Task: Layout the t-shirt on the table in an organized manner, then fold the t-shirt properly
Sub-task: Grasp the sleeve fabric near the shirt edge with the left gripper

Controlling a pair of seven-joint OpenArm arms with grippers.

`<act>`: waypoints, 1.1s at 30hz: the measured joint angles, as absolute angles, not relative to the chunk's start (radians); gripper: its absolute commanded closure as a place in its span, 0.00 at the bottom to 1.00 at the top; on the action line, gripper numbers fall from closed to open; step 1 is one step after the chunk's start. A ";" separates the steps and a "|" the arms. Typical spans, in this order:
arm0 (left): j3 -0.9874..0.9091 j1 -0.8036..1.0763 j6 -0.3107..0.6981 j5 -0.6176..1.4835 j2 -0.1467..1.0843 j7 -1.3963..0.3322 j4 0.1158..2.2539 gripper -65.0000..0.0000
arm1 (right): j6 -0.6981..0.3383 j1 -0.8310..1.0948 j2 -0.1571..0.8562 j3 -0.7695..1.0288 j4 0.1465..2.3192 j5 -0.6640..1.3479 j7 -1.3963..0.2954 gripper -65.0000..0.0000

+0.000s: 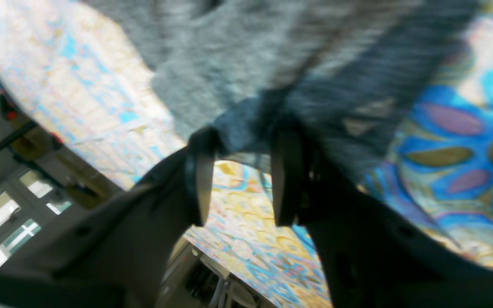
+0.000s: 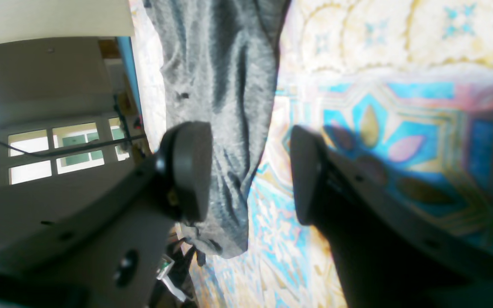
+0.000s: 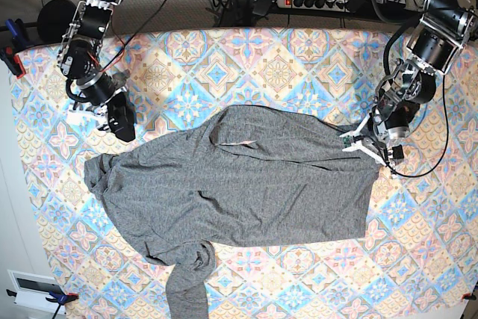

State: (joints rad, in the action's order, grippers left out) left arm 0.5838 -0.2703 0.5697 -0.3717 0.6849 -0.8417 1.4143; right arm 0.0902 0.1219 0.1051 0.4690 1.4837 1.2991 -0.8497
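Left jaws pinching heathered grey knit t-shirt [image 1: 246, 64] edge; right jaws spread.

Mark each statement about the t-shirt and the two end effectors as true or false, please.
1. The left end effector has grey fabric of the t-shirt bunched between its fingertips. True.
2. The right end effector is clamped on the shirt. False: its jaws stand apart, with fabric only lying in the gap.
3. The t-shirt is folded into a neat rectangle. False: it lies spread out and wrinkled.
4. One sleeve reaches toward the near edge of the table in the base view. True.
5. A second garment lies on the table. False: the grey shirt is the only one.
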 measured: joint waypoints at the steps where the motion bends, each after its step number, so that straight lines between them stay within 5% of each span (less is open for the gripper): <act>1: 0.584 -0.268 0.569 -0.372 0.686 -0.843 1.414 0.63 | 0.091 0.122 0.105 0.469 1.484 1.298 -0.850 0.57; 9: 0.584 -0.274 0.569 -0.374 0.683 -0.845 1.413 0.66 | 0.091 0.122 0.105 0.469 1.484 1.299 -0.850 0.57; 17: 0.582 -0.274 0.570 -0.377 0.654 -0.842 1.412 1.00 | 0.091 0.122 0.106 0.469 1.484 1.299 -0.849 0.57; 33: 0.483 -0.257 0.569 -0.386 0.665 -0.857 1.530 1.00 | 0.094 0.163 0.103 0.469 1.531 1.295 -0.902 0.57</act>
State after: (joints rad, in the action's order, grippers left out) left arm 0.4828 -0.2565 0.5694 -0.3859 0.6651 -0.8566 1.5303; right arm 0.0937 0.1627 0.1028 0.4694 1.5307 1.2949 -0.9024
